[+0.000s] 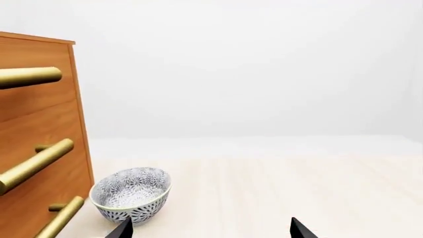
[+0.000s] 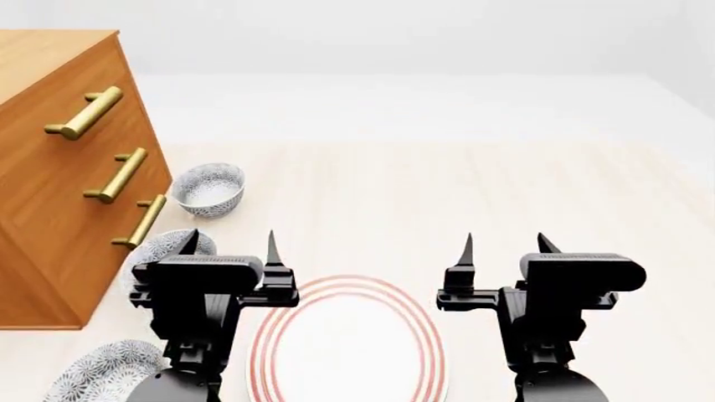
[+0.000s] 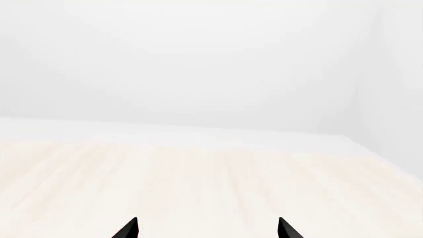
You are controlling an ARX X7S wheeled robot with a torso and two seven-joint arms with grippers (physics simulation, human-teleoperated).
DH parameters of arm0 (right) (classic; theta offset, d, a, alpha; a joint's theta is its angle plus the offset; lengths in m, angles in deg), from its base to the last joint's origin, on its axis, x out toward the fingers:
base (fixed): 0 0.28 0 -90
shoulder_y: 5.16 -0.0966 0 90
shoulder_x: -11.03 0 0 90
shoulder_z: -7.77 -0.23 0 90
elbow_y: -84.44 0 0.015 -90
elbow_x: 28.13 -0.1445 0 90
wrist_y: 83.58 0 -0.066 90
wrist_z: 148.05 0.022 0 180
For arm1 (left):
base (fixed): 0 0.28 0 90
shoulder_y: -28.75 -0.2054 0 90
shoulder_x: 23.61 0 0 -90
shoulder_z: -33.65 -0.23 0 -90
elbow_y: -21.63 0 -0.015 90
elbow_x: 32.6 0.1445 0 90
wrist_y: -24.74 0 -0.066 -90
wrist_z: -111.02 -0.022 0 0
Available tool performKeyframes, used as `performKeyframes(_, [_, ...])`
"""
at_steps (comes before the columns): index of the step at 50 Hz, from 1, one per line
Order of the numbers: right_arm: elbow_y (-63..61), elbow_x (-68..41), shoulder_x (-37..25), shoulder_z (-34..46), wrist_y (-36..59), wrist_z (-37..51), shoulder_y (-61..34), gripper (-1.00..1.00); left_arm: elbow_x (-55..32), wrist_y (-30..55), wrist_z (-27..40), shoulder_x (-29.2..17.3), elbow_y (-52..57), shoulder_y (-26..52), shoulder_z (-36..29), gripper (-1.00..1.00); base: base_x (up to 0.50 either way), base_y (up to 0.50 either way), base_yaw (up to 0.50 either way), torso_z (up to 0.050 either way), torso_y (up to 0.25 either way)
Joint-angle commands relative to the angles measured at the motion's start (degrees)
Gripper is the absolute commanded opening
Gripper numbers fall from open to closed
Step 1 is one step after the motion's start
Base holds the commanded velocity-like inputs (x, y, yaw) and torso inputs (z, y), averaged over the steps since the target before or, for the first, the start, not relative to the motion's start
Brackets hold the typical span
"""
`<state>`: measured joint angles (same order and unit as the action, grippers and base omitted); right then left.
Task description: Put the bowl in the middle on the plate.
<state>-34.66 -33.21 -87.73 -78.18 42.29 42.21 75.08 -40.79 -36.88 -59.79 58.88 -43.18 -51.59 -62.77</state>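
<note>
Three speckled bowls stand in a line along the left side of the desk point(image 2: 503, 193), beside the wooden drawer chest point(image 2: 56, 167) with its brass handles: the far bowl point(image 2: 208, 188) out in the open, the middle bowl point(image 2: 162, 247) nearer and largely hidden behind the left end effector point(image 2: 229, 243), and the near bowl point(image 2: 95, 373) at the lower left corner of the head view. The plate point(image 2: 348, 339), wide and red-ringed, lies flat on the desk between the two arms, just right of the middle bowl. All three bowls and the plate look empty, as far as their insides show. The left end effector is spread wide and holds nothing; the right end effector point(image 2: 503, 244) is likewise spread and empty, with only bare desk ahead of it in its wrist view. I judge the middle bowl to be stiff, glazed ceramic: light enough for one arm, but slick and liable to chip or tip if knocked. Its thin rim seems the best hold, one fingertip inside the wall and one outside, on the side away from the chest, since the chest and its handles crowd the left. A firm, square pinch should keep the smooth wall from sliding out.
</note>
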Motion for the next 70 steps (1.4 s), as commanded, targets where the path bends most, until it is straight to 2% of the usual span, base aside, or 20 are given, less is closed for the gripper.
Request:
performKeyframes(1, [0.66, -0.36, -0.40, 0.35, -0.26, 0.52, 0.01, 1.00, -6.20, 10.98, 0.46, 0.61, 2.89, 1.94, 2.20, 1.00, 0.00, 0.00, 0.00, 0.000, 0.000])
performKeyframes(3, [0.42, -0.54, -0.48, 0.32, 0.10, 0.56, -0.13, 1.00, -8.43, 18.49, 1.15, 0.73, 5.19, 4.05, 2.71, 1.00, 0.00, 0.00, 0.00, 0.000, 0.000])
performKeyframes(4, [0.32, -0.31, -0.66, 0.53, 0.54, 0.70, -0.39, 1.00, -11.45, 27.08, 2.19, 1.17, 7.38, 7.71, 3.92, 1.00, 0.00, 0.00, 0.00, 0.000, 0.000])
performKeyframes(7, [-0.38, -0.23, -0.96, 0.61, 1.07, 0.90, -0.53, 1.00, -14.21, 40.65, 4.48, 2.31, 10.49, 15.13, 6.63, 1.00, 0.00, 0.00, 0.00, 0.000, 0.000])
performKeyframes(8, [-0.38, -0.36, -1.05, 0.58, 1.09, 0.83, -0.55, 1.00, -16.36, 46.30, 4.49, 3.33, 10.43, 18.45, 9.04, 1.00, 0.00, 0.00, 0.00, 0.000, 0.000])
performKeyframes(11, [-0.17, -0.46, -1.22, 0.58, 0.97, 0.87, -0.69, 1.00, -18.47, 58.45, 5.51, 3.70, 9.04, 26.18, 10.47, 1.00, 0.00, 0.00, 0.00, 0.000, 0.000])
performKeyframes(12, [-0.25, -0.39, -1.30, 0.69, 0.92, 0.92, -0.70, 1.00, -21.65, 61.55, 7.21, 3.29, 6.91, 28.26, 11.00, 1.00, 0.00, 0.00, 0.00, 0.000, 0.000])
performKeyframes(13, [-0.29, -0.46, -1.32, 0.70, 0.93, 0.93, -0.79, 1.00, -29.62, 61.59, 13.36, 1.49, 2.57, 30.22, 11.18, 1.00, 0.00, 0.00, 0.00, 0.000, 0.000])
performKeyframes(17, [-0.29, -0.53, -1.48, 0.88, 0.85, 1.02, -0.91, 1.00, -36.55, 61.47, 20.74, -1.84, -3.35, 35.07, 8.20, 1.00, 0.00, 0.00, 0.00, 0.000, 0.000])
performKeyframes(22, [0.09, -0.68, -1.62, 0.84, 0.19, 1.20, -0.51, 1.00, -35.32, 60.48, 22.47, -3.84, -8.69, 38.47, 3.26, 1.00, 0.00, 0.00, 0.00, 0.000, 0.000])
performKeyframes(31, [0.57, -1.16, -1.82, 0.54, -0.55, 1.48, -0.09, 1.00, -36.87, 60.86, 25.17, -5.21, -14.06, 42.57, -0.40, 1.00, 0.00, 0.00, 0.00, 0.000, 0.000])
performKeyframes(37, [0.34, -1.53, -1.96, 0.27, -0.47, 1.76, 0.12, 1.00, -35.12, 57.82, 23.71, -6.76, -19.69, 45.75, -5.33, 1.00, 0.00, 0.00, 0.00, 0.000, 0.000])
performKeyframes(42, [0.01, -1.64, -2.20, 0.30, -0.07, 1.98, 0.01, 1.00, -33.24, 55.51, 21.05, -7.44, -30.08, 50.14, -7.79, 1.00, 0.00, 0.00, 0.00, 0.000, 0.000])
performKeyframes(51, [0.85, -1.84, -2.27, 0.59, -0.71, 2.23, -0.12, 1.00, -29.92, 51.54, 17.28, -9.14, -39.48, 53.15, -14.20, 1.00, 0.00, 0.00, 0.00, 0.000, 0.000])
performKeyframes(70, [1.52, -2.55, -2.73, 0.34, -1.77, 2.81, 0.49, 1.00, -27.66, 47.26, 13.29, -8.65, -53.99, 56.55, -16.63, 1.00, 0.00, 0.00, 0.00, 0.000, 0.000])
